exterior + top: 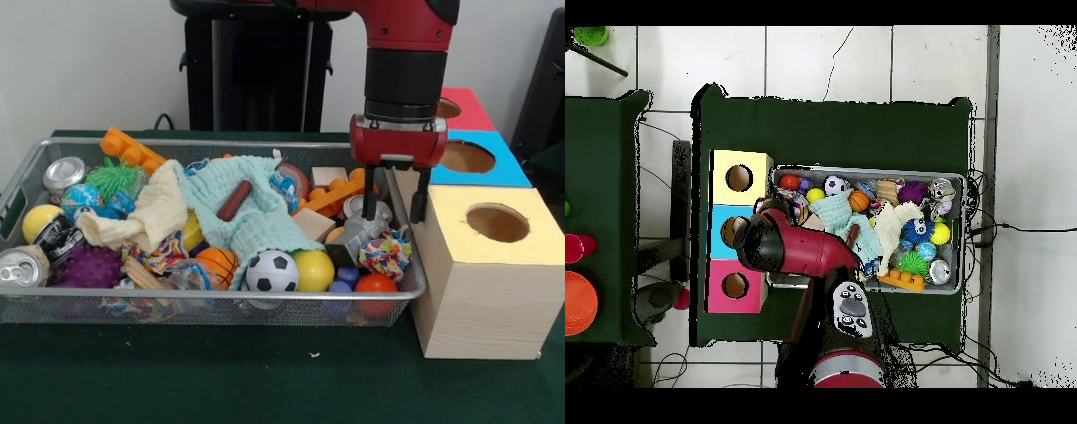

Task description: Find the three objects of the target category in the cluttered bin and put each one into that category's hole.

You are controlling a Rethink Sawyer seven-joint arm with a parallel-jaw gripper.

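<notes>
- Gripper (pixel 395 206): fingers spread apart, nothing between them; hangs over the bin's end nearest the boxes, one finger inside the rim, the other just outside, between bin and yellow box.
- Right under/beside it: silver can (pixel 360 208), grey metal piece, rope toy (pixel 383 253) w/ mixed colours, orange brick (pixel 334 196).
- Step, my read: search/pick phase. Hand empty, no obj on its way to a hole.
- Target category not given, so can't say which 3 objs count. Candidates by group: balls (soccer ball (pixel 272 271), yellow ball (pixel 313 269), basketball (pixel 217 262)) mid-front of wire bin (pixel 26 168); cans at both ends.
- Green cloth (pixel 256 216) and cream cloth (pixel 150 214) cover the mid bin; may hide stuff.
- Holes: yellow box (pixel 499 223) closest, then blue box (pixel 468 156), red box (pixel 448 108).
- Next needs: pick an obj, centre the fingers on it, drop in clear of the rim, close, lift, carry to the matching hole.
</notes>
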